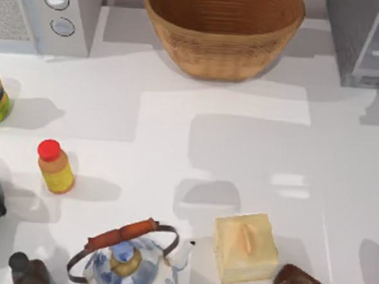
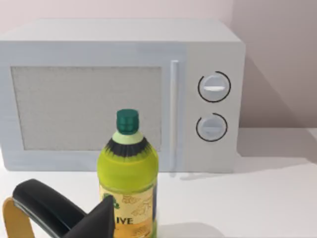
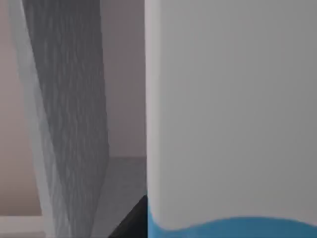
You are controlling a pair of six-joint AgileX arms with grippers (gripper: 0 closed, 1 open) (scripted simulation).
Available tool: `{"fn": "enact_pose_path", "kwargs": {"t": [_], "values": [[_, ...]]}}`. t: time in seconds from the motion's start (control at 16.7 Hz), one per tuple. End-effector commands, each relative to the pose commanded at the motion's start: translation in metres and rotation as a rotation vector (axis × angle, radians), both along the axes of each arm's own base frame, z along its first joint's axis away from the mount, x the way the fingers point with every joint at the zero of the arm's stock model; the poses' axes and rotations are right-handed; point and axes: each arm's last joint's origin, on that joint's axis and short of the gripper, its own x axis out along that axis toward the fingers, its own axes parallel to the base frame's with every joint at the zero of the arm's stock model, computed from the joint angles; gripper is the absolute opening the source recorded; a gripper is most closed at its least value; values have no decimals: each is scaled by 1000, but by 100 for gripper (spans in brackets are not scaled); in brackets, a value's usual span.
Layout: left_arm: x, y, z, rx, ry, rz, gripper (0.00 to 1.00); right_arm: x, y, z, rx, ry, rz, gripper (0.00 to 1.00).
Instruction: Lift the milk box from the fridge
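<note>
our right wrist camera sits close against the milk box (image 3: 233, 114), pale side with a blue band low down, inside the fridge (image 1: 366, 40) at the table's back right. can't tell right finger state. left gripper (image 2: 69, 218) parked near an oil bottle (image 2: 128, 183), facing the microwave (image 2: 119, 94); fingers can't tell either.

The fridge (image 1: 366, 40) at the far right is cut by the top view's edge, as is the microwave (image 1: 36, 13) at far left. The milk box (image 3: 233, 114) runs past the right wrist view's borders, its top unseen. The left hand (image 2: 59, 213) is cropped, so its fingers' stance cannot be told.
</note>
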Motion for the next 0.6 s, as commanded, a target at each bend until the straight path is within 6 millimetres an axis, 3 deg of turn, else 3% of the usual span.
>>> {"fn": "enact_pose_path", "kwargs": {"t": [0.18, 0.3, 0.48, 0.6], "values": [[0, 0, 0, 0, 0, 0, 100, -61, 17, 23, -9, -52, 0, 0], [0, 0, 0, 0, 0, 0, 100, -103, 26, 24, -12, -89, 0, 0], [0, 0, 0, 0, 0, 0, 100, -152, 35, 5, -9, -117, 2, 0], [0, 0, 0, 0, 0, 0, 100, -171, 38, -16, -4, -108, 5, 0]]}}
